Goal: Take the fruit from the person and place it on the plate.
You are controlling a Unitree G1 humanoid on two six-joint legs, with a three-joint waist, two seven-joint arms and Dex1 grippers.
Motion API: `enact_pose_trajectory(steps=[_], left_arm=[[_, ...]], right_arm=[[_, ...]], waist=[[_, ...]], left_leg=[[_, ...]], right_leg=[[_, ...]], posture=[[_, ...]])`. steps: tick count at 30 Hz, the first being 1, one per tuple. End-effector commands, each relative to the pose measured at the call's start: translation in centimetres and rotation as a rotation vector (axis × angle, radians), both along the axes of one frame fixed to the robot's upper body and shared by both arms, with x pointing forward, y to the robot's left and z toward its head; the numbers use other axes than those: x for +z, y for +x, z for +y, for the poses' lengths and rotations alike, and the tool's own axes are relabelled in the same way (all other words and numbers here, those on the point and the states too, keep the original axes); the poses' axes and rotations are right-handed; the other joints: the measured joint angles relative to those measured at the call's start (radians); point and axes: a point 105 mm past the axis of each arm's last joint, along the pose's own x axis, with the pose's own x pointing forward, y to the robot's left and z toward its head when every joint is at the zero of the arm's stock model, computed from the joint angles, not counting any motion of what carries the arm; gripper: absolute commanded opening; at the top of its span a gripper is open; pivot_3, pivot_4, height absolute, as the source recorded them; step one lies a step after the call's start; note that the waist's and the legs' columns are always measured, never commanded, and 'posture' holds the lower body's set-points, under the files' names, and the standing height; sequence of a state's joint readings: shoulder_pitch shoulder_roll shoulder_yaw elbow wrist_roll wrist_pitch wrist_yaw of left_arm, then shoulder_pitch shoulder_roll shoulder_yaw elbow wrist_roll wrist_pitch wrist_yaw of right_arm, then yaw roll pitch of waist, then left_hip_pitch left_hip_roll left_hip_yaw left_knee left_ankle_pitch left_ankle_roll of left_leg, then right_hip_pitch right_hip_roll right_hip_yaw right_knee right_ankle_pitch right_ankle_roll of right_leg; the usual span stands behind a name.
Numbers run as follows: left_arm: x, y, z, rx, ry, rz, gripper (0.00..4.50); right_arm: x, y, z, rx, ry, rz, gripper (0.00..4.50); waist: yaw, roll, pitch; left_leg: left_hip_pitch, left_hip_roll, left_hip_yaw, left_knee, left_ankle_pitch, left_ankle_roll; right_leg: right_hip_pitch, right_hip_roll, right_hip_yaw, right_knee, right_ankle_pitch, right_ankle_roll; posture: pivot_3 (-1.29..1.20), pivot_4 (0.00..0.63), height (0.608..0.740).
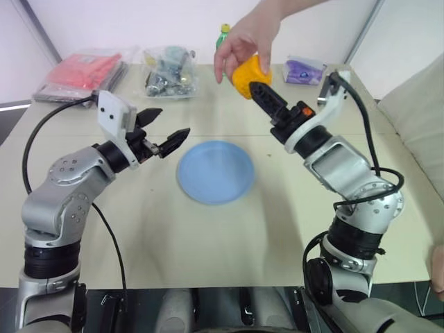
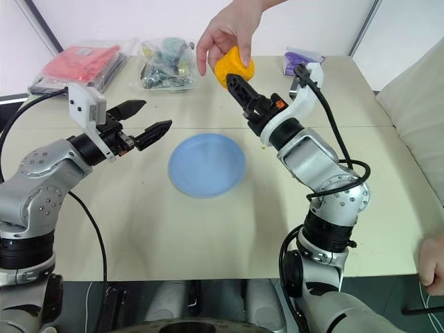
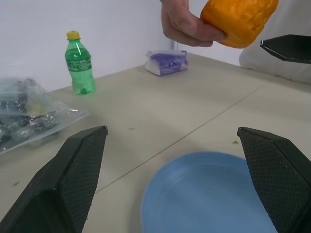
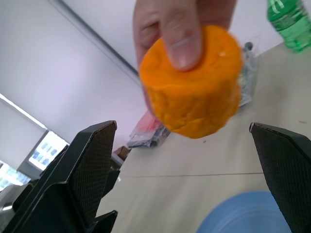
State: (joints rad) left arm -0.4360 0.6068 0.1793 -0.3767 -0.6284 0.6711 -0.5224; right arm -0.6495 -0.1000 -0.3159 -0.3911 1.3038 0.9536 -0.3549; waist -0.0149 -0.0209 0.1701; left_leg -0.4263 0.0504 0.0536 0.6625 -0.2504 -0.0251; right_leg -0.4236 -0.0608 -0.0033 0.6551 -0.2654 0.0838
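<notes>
fruit (image 4: 194,92) hangs in the air, pinched from above in the person's hand (image 1: 244,38), over the far side of the table (image 1: 208,236). it is orange-yellow, fat and round with a flat-looking end, and its skin looks a bit bumpy and soft. it is much smaller than the blue plate (image 1: 216,171), which lies flat on the table below and nearer the robot, with nothing on it.

the right gripper (image 4: 187,160) is wide open and holds nothing. in its wrist view the fruit sits just past the two black fingers, in line with the gap between them. from the head view one black finger looks right up against the fruit, but i cannot tell if it touches.

the step now looks like the grab. to do it well, the right gripper should slide on so the fruit's fat middle sits between the fingers, keep away from the person's thumb and fingertips, then close softly so the fruit is not squashed, and wait for the hand to let go.

the left gripper (image 1: 166,130) is open too, with nothing in it, waiting beside the plate.
</notes>
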Motion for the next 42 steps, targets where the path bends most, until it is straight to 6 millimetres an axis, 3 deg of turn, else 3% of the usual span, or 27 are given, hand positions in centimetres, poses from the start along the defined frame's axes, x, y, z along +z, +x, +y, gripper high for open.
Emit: enact_pose_trajectory(steps=[1,18,33,40,42], left_arm=[[1.1,-0.4,-0.1,-0.007,0.013,-0.047,4.50],[1.6,-1.0,-0.1,0.011,0.012,-0.058,4.50],[1.5,-1.4,-0.3,0.018,0.005,-0.051,4.50],[1.5,-1.4,-0.3,0.021,0.002,-0.050,4.50],[1.5,-1.5,-0.3,0.022,-0.001,-0.049,4.50]], right_arm=[[1.5,-0.5,0.6,0.025,0.006,-0.068,4.47],[1.5,1.9,0.3,0.001,-0.076,-0.141,4.47],[2.3,3.4,1.1,-0.028,-0.075,-0.187,4.47],[1.8,4.3,1.9,-0.045,-0.119,-0.200,4.47],[1.8,4.4,2.0,-0.050,-0.123,-0.205,3.92]], waist=[[0.001,0.000,0.000],[0.000,0.000,0.000],[0.001,0.000,0.000],[0.000,0.000,0.000],[0.000,0.000,0.000]], left_leg=[[0.000,0.000,0.000,0.000,0.000,0.000],[0.000,0.000,0.000,0.000,0.000,0.000],[0.000,0.000,0.000,0.000,0.000,0.000],[0.000,0.000,0.000,-0.001,0.000,0.000],[0.000,0.000,0.000,-0.001,0.000,0.000]], right_leg=[[0.000,0.000,0.000,0.000,0.000,0.000],[0.000,0.000,0.000,0.000,0.000,0.000],[-0.001,0.000,0.000,0.000,0.000,0.000],[-0.001,0.000,0.000,0.000,0.000,0.000],[-0.001,0.000,0.000,0.000,0.000,0.000]], posture=[[0.00,0.150,0.731],[0.00,0.150,0.731],[0.00,0.150,0.731],[0.00,0.150,0.731],[0.00,0.150,0.731]])
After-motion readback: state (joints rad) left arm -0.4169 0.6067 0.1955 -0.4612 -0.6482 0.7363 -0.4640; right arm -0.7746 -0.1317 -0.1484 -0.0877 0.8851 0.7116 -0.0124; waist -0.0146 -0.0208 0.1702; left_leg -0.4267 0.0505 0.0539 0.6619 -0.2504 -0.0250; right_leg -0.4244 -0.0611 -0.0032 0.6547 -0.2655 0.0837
